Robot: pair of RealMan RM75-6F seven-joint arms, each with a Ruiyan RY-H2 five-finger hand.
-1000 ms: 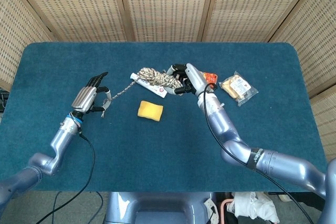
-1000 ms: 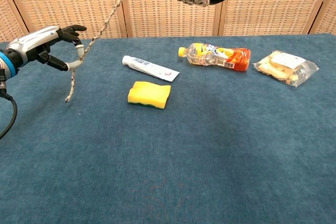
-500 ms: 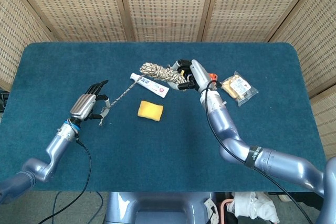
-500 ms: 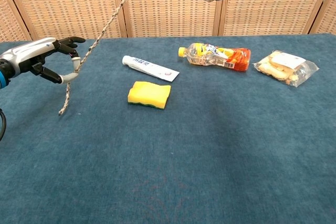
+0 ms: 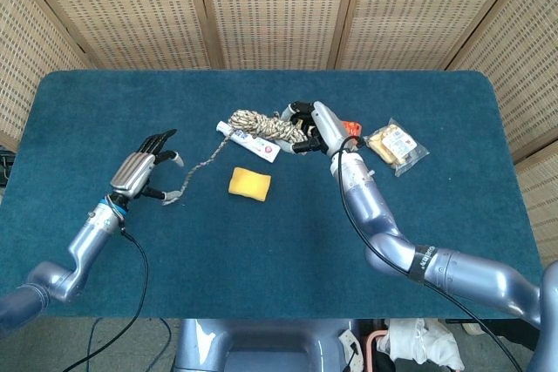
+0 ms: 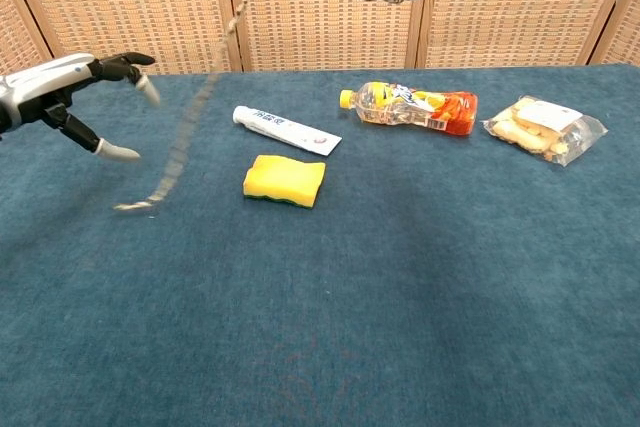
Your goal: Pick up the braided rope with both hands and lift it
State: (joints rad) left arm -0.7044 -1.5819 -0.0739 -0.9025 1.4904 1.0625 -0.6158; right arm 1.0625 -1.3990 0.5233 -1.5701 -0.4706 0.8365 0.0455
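1. While its bundled end sits gripped in the right hand (image 5: 312,126) above the counter's (image 5: 261,250) far middle, the braided rope (image 5: 258,125) shows mottled tan and dark strands.
2. Its loose tail slants down toward the near-left, blurred, its end just beside the left hand (image 5: 139,172).
3. That hand's fingers are spread, holding nothing.

Woven wicker screens (image 5: 279,6) behind table (image 5: 261,241)

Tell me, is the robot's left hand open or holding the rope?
Open. The left hand has fingers apart, and the braided beige rope swings free beside it.
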